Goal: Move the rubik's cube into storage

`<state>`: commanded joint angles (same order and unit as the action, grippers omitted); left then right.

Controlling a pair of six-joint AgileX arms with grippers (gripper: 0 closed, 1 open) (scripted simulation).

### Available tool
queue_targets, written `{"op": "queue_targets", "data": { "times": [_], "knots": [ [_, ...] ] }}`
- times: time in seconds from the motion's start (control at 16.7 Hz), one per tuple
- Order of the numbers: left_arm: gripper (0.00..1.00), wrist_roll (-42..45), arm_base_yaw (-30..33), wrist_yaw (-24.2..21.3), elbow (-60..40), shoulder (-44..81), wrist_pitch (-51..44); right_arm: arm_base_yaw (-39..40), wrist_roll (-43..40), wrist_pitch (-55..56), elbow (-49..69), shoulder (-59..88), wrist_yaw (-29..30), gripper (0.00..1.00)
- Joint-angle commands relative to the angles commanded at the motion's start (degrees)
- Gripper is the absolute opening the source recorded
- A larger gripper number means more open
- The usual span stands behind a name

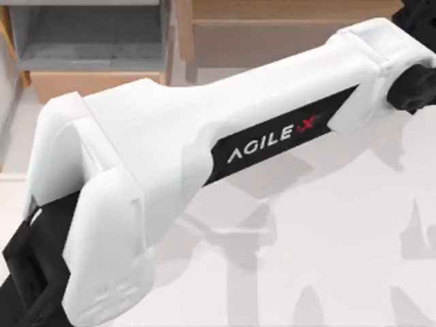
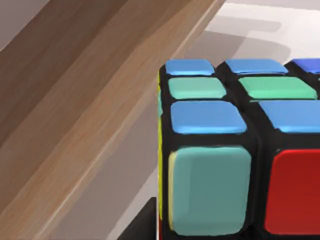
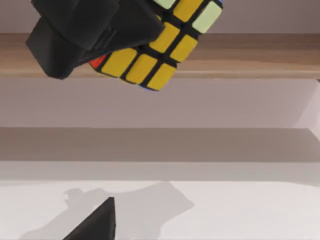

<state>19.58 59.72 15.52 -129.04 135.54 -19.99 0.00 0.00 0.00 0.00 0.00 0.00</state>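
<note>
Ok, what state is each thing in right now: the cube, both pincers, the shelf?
rubik's cube: gripped, tilted, in the air above the table, not yet stored.
left pincer: shut on the rubik's cube, up in front of the wooden shelf.
right pincer: idle, low over the table, facing the wooden shelf.
wooden shelf: open at the front.

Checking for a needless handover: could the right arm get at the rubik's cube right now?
Probably not cleanly. The left tool is closed on the rubik's cube, holding it up in front of the wooden shelf edge and covering much of it, though the yellow face is exposed.
</note>
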Motion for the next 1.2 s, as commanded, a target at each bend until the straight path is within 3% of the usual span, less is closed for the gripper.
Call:
{"op": "queue_targets", "data": {
  "times": [0.24, 0.48, 0.9, 1.2],
  "knots": [
    [0.0, 3.94, -3.08, -6.6, -3.92, -1.55, -20.79, 0.0, 0.0, 0.0, 0.0, 0.0, 0.0, 1.0],
    [0.0, 5.85, -12.75, -11.25, -8.81, -2.9, -41.65, 0.0, 0.0, 0.0, 0.0, 0.0, 0.0, 1.0],
    [0.0, 4.66, -42.25, -14.73, -20.58, -2.37, -70.18, 0.0, 0.0, 0.0, 0.0, 0.0, 0.0, 1.0],
    [0.0, 2.6, -65.13, -14.7, -31.75, 5.37, -78.53, 0.0, 0.0, 0.0, 0.0, 0.0, 0.0, 1.0]
  ]
}}
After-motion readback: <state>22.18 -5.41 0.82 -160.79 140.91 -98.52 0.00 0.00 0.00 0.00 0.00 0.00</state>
